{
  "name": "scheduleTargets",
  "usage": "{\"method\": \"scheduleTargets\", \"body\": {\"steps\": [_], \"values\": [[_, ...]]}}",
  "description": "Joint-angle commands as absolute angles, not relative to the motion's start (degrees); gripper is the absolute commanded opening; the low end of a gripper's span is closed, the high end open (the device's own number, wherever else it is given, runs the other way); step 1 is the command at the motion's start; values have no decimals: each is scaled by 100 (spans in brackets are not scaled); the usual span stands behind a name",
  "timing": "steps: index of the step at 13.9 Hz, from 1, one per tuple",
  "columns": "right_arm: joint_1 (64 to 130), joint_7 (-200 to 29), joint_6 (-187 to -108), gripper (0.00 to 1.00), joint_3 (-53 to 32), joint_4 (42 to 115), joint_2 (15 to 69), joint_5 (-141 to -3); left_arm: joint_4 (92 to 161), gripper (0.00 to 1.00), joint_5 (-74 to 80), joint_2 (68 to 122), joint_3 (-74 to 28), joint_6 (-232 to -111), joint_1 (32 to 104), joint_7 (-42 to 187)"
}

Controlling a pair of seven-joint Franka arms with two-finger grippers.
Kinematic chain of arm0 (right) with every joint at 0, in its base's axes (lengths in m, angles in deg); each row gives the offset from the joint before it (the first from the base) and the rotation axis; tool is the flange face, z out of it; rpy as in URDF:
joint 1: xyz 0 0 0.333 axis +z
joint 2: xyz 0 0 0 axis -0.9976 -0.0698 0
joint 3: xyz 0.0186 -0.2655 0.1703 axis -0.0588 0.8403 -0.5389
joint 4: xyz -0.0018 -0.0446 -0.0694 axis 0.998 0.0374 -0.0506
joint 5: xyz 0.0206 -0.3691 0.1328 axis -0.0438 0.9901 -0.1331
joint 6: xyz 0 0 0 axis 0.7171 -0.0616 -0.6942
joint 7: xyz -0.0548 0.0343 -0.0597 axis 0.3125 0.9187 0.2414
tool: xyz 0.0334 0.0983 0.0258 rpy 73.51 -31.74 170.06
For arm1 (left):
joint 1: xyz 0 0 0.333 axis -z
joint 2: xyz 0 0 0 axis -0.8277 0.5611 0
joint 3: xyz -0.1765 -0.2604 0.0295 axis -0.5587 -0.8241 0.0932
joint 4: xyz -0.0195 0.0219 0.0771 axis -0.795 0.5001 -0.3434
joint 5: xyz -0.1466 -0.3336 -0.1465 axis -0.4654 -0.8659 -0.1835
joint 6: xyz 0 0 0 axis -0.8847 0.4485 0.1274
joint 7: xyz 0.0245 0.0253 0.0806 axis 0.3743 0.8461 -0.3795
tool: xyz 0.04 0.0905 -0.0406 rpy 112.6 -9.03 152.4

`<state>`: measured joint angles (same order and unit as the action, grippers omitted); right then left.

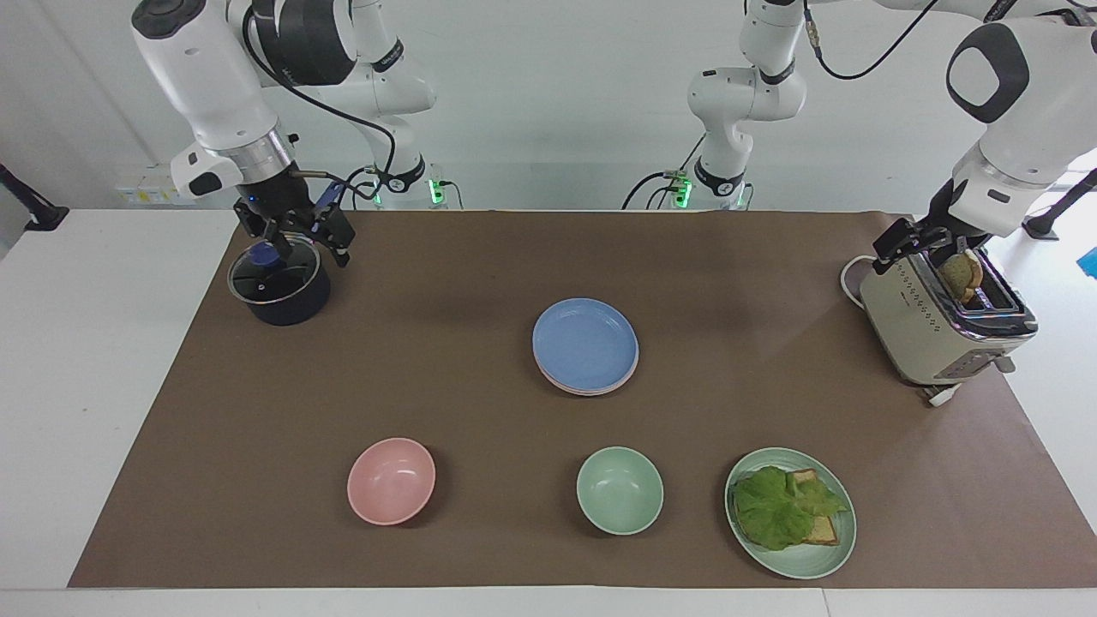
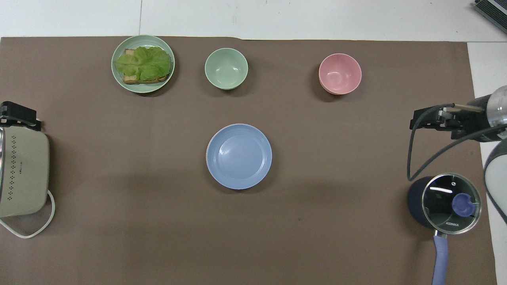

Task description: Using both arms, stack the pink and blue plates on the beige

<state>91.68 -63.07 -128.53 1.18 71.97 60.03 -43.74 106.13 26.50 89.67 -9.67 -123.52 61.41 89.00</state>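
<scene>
Blue plate (image 1: 585,343) atop stack, well apart from both grippers: right gripper (image 1: 296,240) wide, empty, above pot (image 1: 278,287); left gripper (image 1: 910,240) wide at toaster (image 1: 938,330).

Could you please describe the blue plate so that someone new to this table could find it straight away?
Start from the brown mat that covers the table and look to its middle. There the blue plate lies on top of a short stack of plates, nearer to the robots than the pink bowl and the green bowl. It is the only blue dish, flat and shallow where those two are deep.
</scene>
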Motion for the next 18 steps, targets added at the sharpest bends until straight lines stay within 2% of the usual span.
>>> {"method": "scheduleTargets", "body": {"steps": [1,5,9,12,18], "values": [[9101,-6423,-12387,100,69,6695,5968,-4189,10591,100,2701,8922,-963,-12290,6158,8929],[9092,-7038,-11815,100,323,6430,6029,-4136,10582,100,2701,8922,-963,-12290,6158,8929],[9074,-7214,-11744,100,473,6790,6336,-4162,10582,100,2701,8922,-963,-12290,6158,8929],[9127,-7232,-11586,100,455,6834,6381,-4224,10591,100,2701,8922,-971,-12290,6158,8929],[8934,-7293,-11743,100,473,6922,6372,-4215,10591,100,2701,8922,-963,-12290,6158,8929]]}}
